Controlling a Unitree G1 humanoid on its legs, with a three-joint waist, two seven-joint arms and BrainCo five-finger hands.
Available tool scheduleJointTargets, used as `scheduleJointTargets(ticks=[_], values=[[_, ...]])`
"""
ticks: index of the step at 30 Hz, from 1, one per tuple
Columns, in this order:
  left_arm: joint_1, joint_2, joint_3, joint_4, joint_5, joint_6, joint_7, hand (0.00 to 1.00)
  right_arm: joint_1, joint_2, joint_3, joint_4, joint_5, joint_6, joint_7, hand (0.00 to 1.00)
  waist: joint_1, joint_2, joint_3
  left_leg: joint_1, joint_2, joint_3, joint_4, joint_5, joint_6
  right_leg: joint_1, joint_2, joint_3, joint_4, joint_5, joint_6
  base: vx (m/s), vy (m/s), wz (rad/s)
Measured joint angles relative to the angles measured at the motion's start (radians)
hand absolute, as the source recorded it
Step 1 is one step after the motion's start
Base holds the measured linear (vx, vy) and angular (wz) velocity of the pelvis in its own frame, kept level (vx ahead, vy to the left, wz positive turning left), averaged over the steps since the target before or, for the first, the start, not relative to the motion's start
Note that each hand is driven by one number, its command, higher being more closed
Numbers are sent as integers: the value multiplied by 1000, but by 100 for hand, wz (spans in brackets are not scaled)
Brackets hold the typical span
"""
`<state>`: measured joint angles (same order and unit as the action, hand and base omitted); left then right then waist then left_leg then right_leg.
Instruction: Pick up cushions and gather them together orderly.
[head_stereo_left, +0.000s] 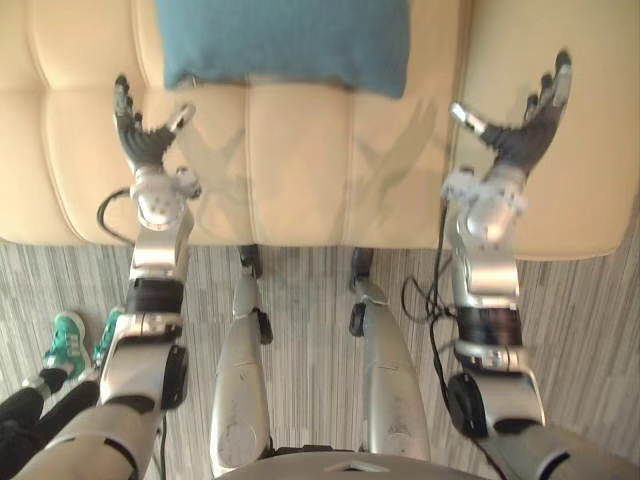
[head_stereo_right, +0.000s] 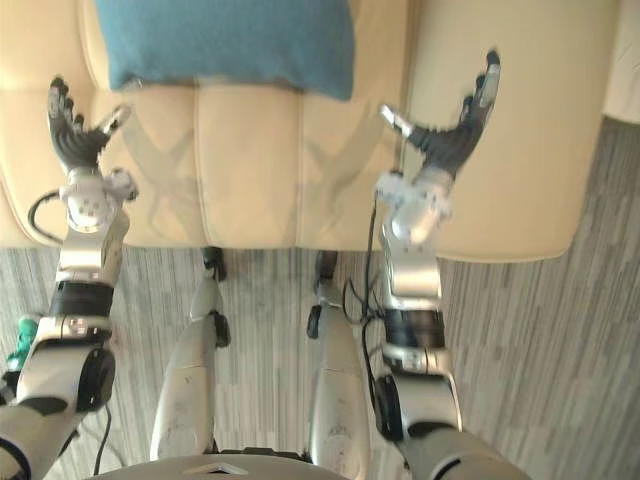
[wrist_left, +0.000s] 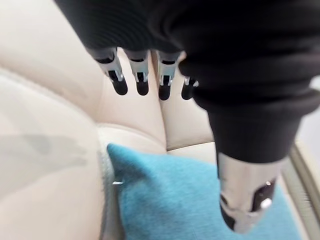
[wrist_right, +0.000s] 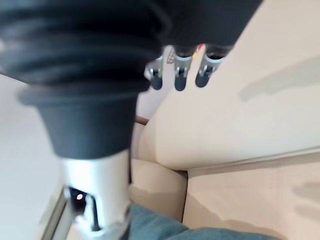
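Observation:
A blue cushion (head_stereo_left: 285, 40) lies flat on the cream sofa (head_stereo_left: 300, 170), far side of the seat, between my two hands. My left hand (head_stereo_left: 140, 135) hovers over the seat's left part, fingers straight and thumb spread, holding nothing. My right hand (head_stereo_left: 525, 125) hovers over the right seat pad, likewise open and empty. Both hands stay short of the blue cushion (head_stereo_right: 225, 40) and apart from it. In the left wrist view the blue cushion (wrist_left: 195, 200) shows past the thumb (wrist_left: 247, 197). A corner of it (wrist_right: 165, 227) shows in the right wrist view.
The sofa's front edge (head_stereo_left: 300, 243) runs across the view, with striped grey floor (head_stereo_left: 310, 330) below it. A person's green shoes (head_stereo_left: 68, 340) stand on the floor at the lower left, near my left arm. The sofa's right end (head_stereo_right: 590, 150) meets the floor.

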<state>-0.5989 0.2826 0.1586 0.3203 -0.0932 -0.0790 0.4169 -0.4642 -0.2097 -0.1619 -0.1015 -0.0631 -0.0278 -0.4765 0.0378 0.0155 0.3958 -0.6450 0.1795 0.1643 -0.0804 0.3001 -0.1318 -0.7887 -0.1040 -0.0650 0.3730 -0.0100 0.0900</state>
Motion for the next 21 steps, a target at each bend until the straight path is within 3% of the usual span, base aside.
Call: scheduleJointTargets(ticks=[2,7,11,18,21], values=[[113,-7,17,-33,-3,-19,-29,0,119,5,3,-45,-1,-19,36,0,4,0,-5,47,5,4,0,-16,4,51,6,3,-15,-11,-1,2,-90,-7],[428,-130,87,49,-22,-10,-84,0,404,73,5,-41,-2,-20,118,0,1,-2,-58,205,3,30,1,-30,18,206,6,8,-38,-16,-1,44,-61,-6],[663,-238,133,207,-22,18,-147,0,601,134,40,23,-2,-36,216,0,0,2,-179,358,2,80,1,-94,22,354,6,32,-90,-40,1,118,-28,-24],[763,-340,196,488,59,37,-233,0,723,210,32,498,-17,-28,318,0,-7,2,-337,536,1,97,0,-160,5,566,6,27,-189,-52,7,99,17,-3],[768,-359,194,551,99,38,-254,0,723,226,2,673,-23,-11,338,0,-7,6,-374,581,1,101,0,-174,2,624,6,26,-221,-49,4,79,16,-2]])
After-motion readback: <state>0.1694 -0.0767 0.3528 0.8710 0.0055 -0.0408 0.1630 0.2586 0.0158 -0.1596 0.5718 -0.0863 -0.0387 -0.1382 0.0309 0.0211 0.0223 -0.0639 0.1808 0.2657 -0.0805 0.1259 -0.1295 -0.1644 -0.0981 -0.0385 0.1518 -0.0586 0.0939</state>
